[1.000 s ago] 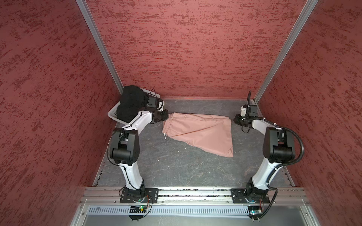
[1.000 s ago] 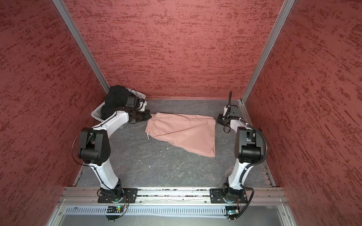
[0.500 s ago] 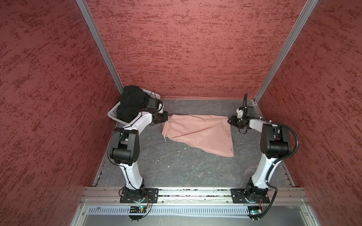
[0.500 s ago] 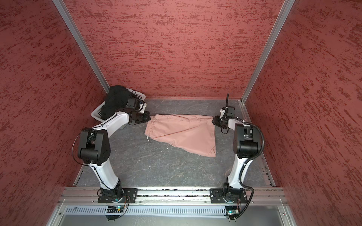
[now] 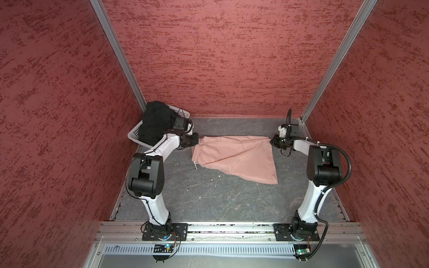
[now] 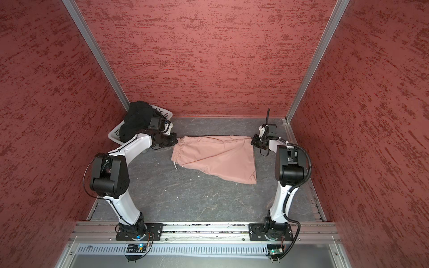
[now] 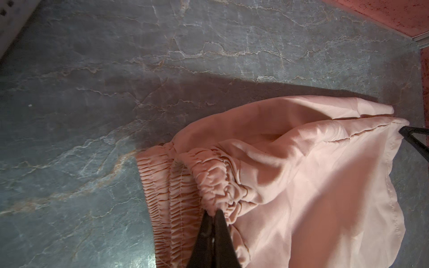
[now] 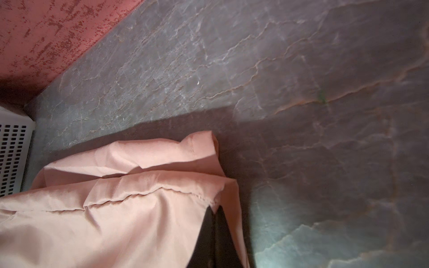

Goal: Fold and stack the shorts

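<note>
The dusty-pink shorts lie spread on the grey floor, waistband to the left and leg hems to the right. My left gripper is shut on the far end of the gathered waistband. At the far hem corner, my right gripper is shut on the cloth. The far edge of the shorts runs nearly straight between the two grippers. The black shorts sit bunched in the basket at the back left.
The white perforated basket stands in the back left corner, right behind the left arm. Red walls close in the back and both sides. Grey floor lies in front of the pink shorts up to the metal rail.
My right gripper has moved left to the far hem corner of the pink shorts and closed on it. The left gripper has kept its hold on the waistband.
</note>
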`<action>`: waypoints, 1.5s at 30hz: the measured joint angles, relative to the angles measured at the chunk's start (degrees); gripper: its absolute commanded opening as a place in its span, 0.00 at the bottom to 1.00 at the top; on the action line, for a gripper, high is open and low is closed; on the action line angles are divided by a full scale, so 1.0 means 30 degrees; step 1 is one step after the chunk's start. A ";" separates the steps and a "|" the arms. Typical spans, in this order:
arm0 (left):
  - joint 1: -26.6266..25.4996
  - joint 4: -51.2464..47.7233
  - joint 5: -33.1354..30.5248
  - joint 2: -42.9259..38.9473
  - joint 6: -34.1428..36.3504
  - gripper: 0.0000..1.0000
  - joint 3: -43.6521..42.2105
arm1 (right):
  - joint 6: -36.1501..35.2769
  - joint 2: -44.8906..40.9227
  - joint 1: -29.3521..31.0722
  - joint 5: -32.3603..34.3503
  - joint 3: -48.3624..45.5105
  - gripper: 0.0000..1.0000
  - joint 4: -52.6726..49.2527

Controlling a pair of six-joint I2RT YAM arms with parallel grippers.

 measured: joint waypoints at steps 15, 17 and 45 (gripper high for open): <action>0.1042 -0.0109 -0.0124 -0.1559 0.0029 0.00 -0.1996 | -0.0561 -0.2113 0.0240 0.1537 0.1508 0.00 -0.2091; 0.1173 0.0233 -0.0058 -0.1399 0.0036 0.00 -0.2033 | -0.0554 -0.1581 0.0299 0.1406 0.2208 0.01 -0.2135; 0.2149 0.1982 0.1625 -0.3840 -0.0189 1.00 -0.5224 | 0.0772 -0.5967 1.0717 0.2455 -0.2710 0.00 0.0831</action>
